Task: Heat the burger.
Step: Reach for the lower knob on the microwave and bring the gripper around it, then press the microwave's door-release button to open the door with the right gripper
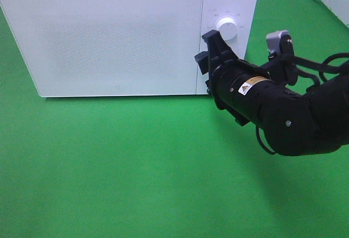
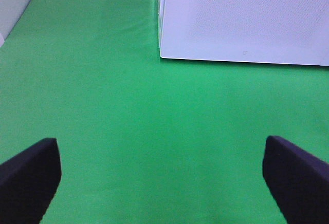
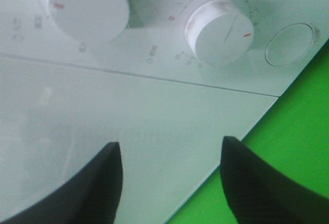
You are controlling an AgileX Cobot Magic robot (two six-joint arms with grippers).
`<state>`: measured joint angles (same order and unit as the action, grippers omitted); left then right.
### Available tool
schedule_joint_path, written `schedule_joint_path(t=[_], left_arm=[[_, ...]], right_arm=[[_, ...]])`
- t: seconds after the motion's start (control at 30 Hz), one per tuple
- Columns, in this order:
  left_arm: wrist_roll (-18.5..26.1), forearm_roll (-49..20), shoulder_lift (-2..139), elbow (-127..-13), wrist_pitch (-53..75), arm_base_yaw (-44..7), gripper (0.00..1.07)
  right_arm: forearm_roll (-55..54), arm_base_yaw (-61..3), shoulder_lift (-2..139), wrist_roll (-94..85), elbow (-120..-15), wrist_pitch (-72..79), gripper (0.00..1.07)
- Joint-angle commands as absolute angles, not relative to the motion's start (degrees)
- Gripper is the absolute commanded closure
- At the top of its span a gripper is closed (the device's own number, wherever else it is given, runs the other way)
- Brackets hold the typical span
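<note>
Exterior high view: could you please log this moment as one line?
white boxy microwave: door shut | black right gripper: open, facing dials | burger: unseen

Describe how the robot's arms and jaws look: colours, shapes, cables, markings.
The right arm is matt black, built of rounded cylindrical segments. A small label with a yellow warning triangle sits on its wrist, thin black cables loop above, and a grey camera housing is mounted there. The jaws of both arms are dark, blunt and rounded.
</note>
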<state>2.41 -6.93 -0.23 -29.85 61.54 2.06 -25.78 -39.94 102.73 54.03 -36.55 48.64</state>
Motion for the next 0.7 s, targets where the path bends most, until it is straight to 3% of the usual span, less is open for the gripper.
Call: schedule_joint_path(t=[0.03,0.2,0.47,0.7], left_arm=[[2.29,-7.39,-1.2,-29.68,60.96,2.06,0.07],[2.29,-7.39,-1.2,-29.68,60.96,2.06,0.07],[2.29,-7.39,-1.2,-29.68,60.96,2.06,0.07],[2.29,-7.39,-1.2,-29.68,60.96,2.06,0.07]], right_arm=[[-21.94,-39.42,98.26,42.46,-36.5,40.91,0.51],[-20.57,-39.42,94.19,30.54,-36.5,35.12,0.5],[-16.84,-39.42,84.4,3.72,-36.5,17.59,0.28],[-16.56,-39.42,79.47,-4.35,-36.61,7.45,0.29]])
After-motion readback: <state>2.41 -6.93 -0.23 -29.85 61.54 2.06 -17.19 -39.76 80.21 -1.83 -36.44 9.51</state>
